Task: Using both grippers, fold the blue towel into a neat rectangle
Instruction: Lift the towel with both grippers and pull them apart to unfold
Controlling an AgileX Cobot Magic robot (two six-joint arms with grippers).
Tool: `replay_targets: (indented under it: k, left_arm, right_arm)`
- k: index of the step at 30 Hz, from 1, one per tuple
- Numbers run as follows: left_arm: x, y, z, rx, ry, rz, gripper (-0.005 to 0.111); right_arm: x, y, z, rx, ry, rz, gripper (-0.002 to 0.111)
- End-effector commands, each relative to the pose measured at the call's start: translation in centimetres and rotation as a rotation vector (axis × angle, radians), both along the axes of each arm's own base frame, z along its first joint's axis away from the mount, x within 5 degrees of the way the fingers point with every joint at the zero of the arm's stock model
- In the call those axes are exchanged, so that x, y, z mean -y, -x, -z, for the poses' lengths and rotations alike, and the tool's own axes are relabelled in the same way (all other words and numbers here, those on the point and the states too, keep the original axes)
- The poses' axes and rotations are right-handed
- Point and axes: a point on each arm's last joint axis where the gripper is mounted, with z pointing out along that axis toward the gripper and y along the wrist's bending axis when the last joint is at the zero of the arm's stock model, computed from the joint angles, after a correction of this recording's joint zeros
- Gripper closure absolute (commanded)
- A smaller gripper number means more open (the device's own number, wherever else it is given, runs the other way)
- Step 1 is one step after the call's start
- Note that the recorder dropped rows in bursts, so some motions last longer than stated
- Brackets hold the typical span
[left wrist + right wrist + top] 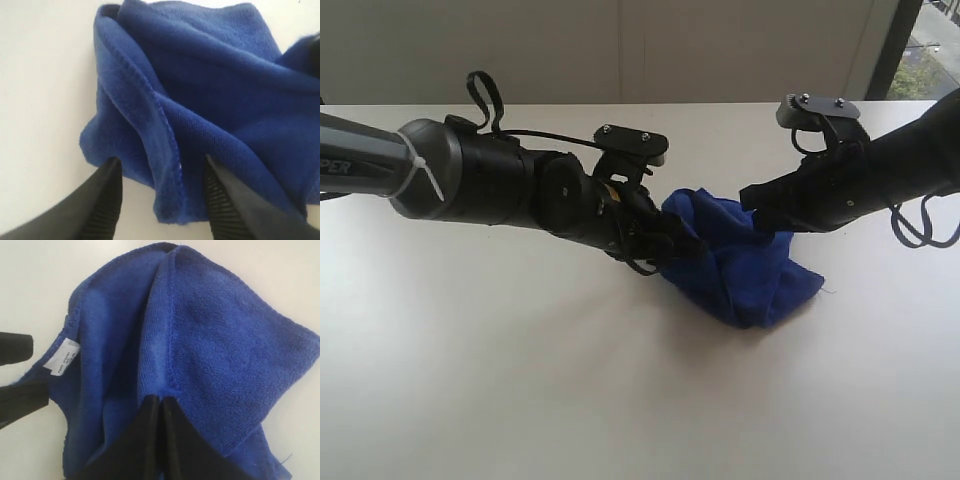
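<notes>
You have one blue towel (740,265), bunched on the tabletop (520,380) between two tools, its outline lost in folds, one white label (62,356) showing. Your left tool (161,165) stands open astride a hemmed fold; your right tool (160,401) is pinched closed on the towel's edge.

The left arm (500,185) was black, with a grey link (360,160) marked "PER" in white and a white cable tie (425,175). The right arm (880,175) was black also. Both carried looped black cables (485,95) and brackets (818,108) with small screws. The fingers (107,200) were ribbed inside.
</notes>
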Motion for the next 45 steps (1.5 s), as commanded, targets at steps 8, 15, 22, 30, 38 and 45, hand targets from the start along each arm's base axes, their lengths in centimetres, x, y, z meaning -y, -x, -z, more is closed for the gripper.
replay_targets:
  k: [8,15,22,30,38,45]
  left_arm:
    - [0.4,0.3,1.1,-0.027,-0.033,0.026,0.090]
    - [0.2,0.7,-0.2,0.000,-0.053,0.077,0.107]
    - [-1.4,2.2,-5.3,0.059,-0.090,0.198,0.107]
    - [-6.8,3.8,-10.7,0.045,-0.237,0.260,0.107]
    - [-11.2,8.4,-17.2,0.131,-0.296,0.295,0.107]
    - [-15.9,14.2,-22.3,0.217,-0.264,0.295,0.107]
  right_arm:
    - [0.1,0.1,0.2,-0.008,-0.003,-0.001,0.108]
    - [0.2,0.0,0.1,0.006,0.008,0.010,0.108]
    - [0.5,0.7,-3.6,0.147,0.081,-0.017,0.108]
    - [0.2,4.8,-10.8,0.326,0.133,-0.127,0.108]
    - [1.0,10.8,-15.1,0.441,0.238,-0.075,0.108]
    - [1.1,18.1,-18.8,0.566,0.296,-0.074,0.108]
